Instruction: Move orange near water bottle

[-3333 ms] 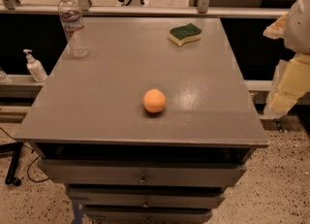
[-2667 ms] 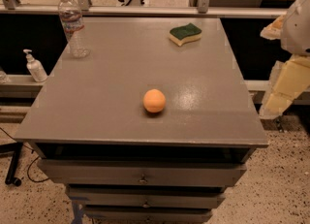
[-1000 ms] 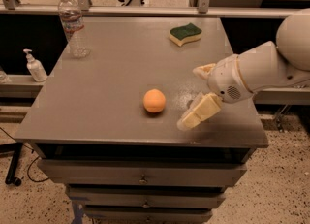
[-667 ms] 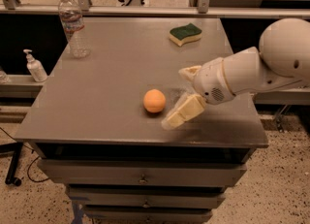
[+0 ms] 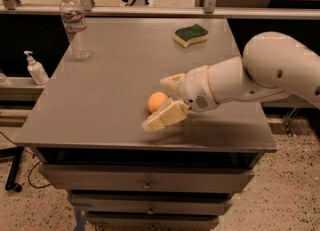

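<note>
Orange [image 5: 157, 101]: on worktop [image 5: 115, 75], front-middle, set back a little from worktop's front edge. Gripper [image 5: 154, 103]: low over worktop at same spot, arm [image 5: 260, 70] reaching in across worktop's right side. Jaws spread wide, one finger either side of orange, nothing clamped; contact with fruit cannot be told. Water bottle [image 5: 73, 25]: upright at worktop's far-left corner, well apart from orange. Sponge [image 5: 191, 34]: worktop's far-right area. Pump dispenser [image 5: 35, 69]: off worktop's left edge, on lower ledge.
</note>
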Controlling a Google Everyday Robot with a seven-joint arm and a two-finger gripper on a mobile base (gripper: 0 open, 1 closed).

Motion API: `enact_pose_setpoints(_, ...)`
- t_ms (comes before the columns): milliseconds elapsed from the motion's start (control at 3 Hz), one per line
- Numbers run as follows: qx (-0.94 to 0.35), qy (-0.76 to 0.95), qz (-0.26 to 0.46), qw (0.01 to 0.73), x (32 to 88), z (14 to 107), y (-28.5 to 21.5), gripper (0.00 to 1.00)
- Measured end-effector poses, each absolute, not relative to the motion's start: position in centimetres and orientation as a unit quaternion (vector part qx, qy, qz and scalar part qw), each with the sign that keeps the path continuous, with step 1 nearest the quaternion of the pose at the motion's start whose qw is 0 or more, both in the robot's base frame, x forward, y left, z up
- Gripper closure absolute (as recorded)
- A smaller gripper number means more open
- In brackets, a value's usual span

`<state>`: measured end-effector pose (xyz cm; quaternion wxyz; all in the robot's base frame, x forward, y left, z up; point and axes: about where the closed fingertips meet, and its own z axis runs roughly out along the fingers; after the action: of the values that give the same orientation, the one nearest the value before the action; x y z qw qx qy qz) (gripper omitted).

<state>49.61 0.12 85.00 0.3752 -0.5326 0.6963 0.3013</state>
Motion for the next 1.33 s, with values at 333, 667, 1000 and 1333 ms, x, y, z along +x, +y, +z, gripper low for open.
enact_pose_setpoints(333,-0.531,0.695,0.304,0.378,49.4,84.5,0.6,0.41)
enact_pose_setpoints(667,-0.530,0.695,0.300,0.382,49.4,84.6,0.2,0.65)
enact_pose_setpoints(1000,-0.535,0.693,0.281,0.393,50.4,86.4,-0.9,0.87)
enact_pose_setpoints(1333,-0.553,0.680,0.237,0.419,52.3,91.5,-3.5,1.00)
